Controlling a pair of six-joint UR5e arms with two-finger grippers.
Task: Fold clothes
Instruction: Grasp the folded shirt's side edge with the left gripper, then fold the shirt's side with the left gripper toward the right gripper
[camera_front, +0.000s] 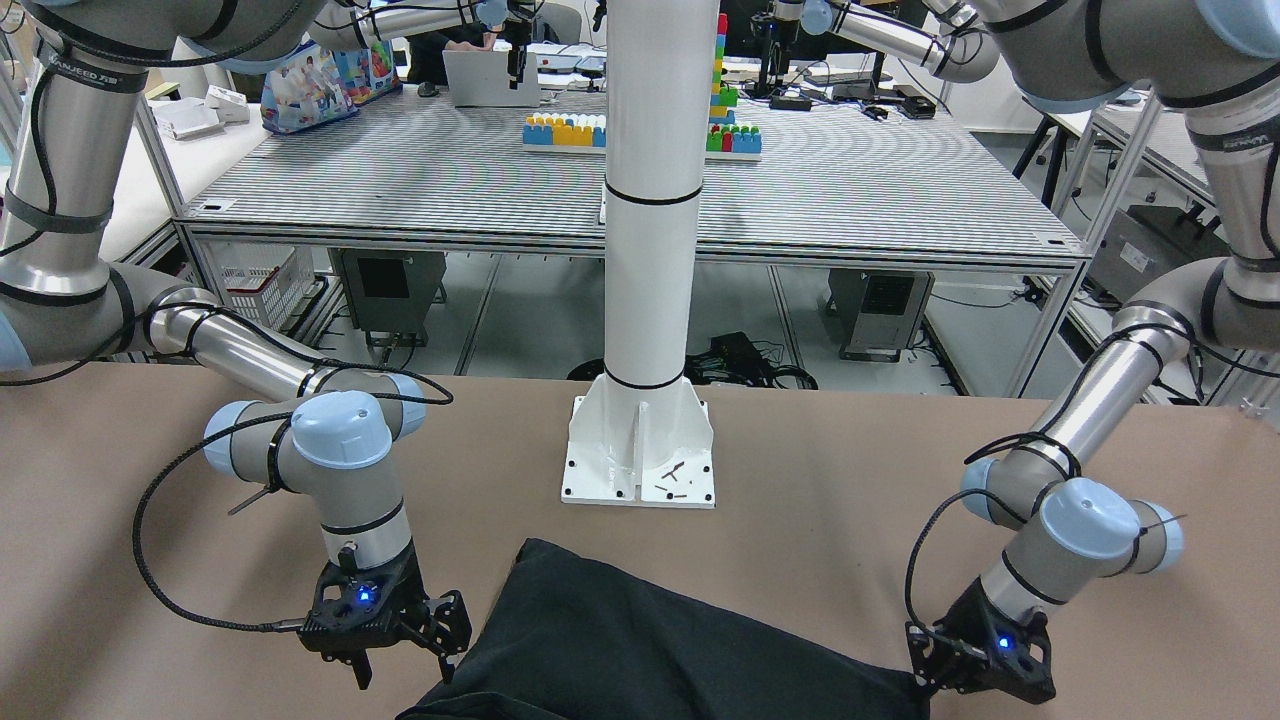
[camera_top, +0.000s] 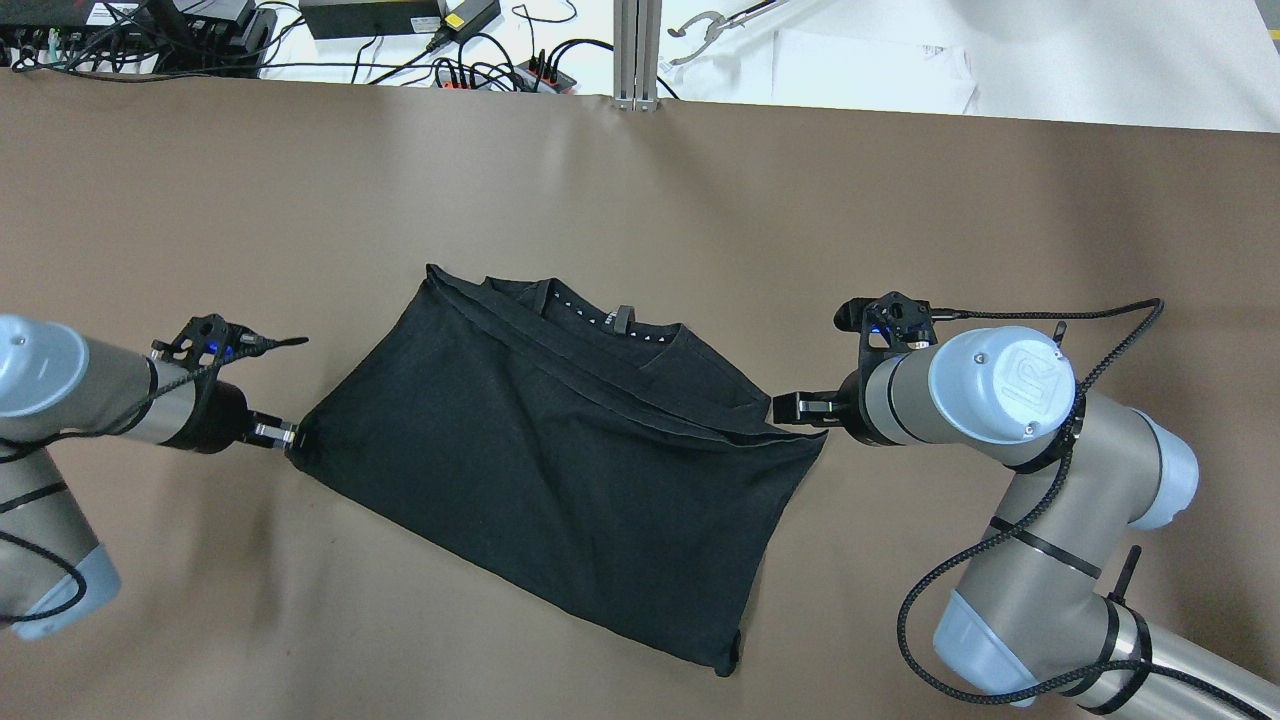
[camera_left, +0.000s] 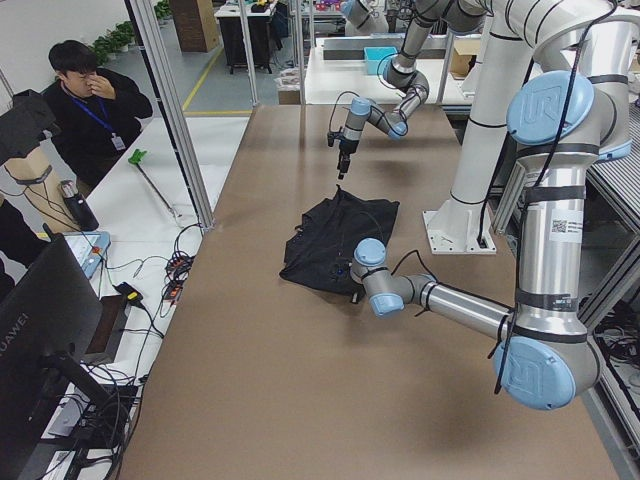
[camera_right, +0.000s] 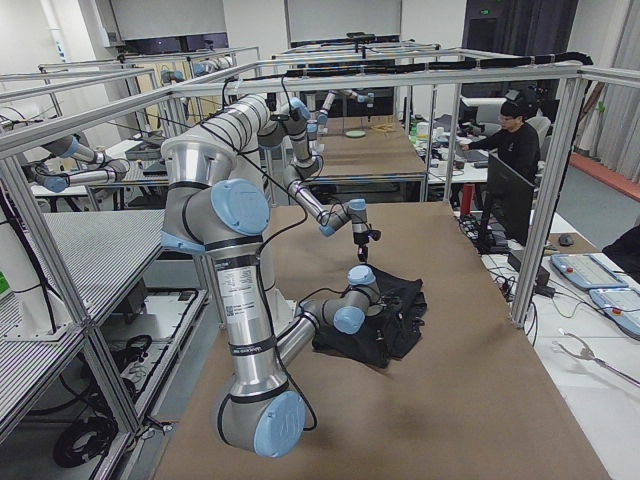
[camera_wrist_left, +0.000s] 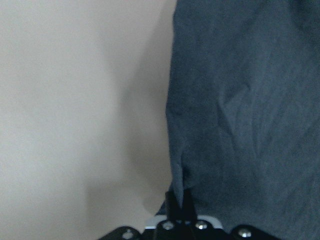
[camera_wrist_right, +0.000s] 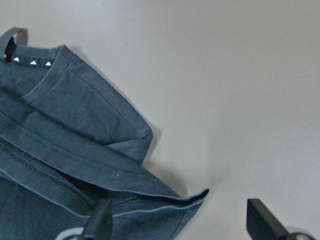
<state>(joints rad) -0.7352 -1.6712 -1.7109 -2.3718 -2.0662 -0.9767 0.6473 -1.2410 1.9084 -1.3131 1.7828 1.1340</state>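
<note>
Fold stage: plain black soft fabric garment (camera_top: 540, 450) mid brown table (camera_top: 600, 180), apparently folded once, collar showing at far edge. Left gripper (camera_top: 283, 438) clenched on left corner; right gripper (camera_top: 795, 408) released, hovering by right corner. Further folds judged outstanding

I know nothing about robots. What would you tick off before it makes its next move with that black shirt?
1. Grip of left pincer on black shirt: ok, shut on its corner.
2. Grip of right pincer: not ok, open; in the wrist view the shirt's corner lies loose between its fingers.
3. Shirt wholly on the table: not ok, its left corner is held up.
4. Top layer lined up with the one beneath: not ok, the collar and a strip of the lower layer stick out.
5. Height of right pincer over the table: cannot tell.
</note>
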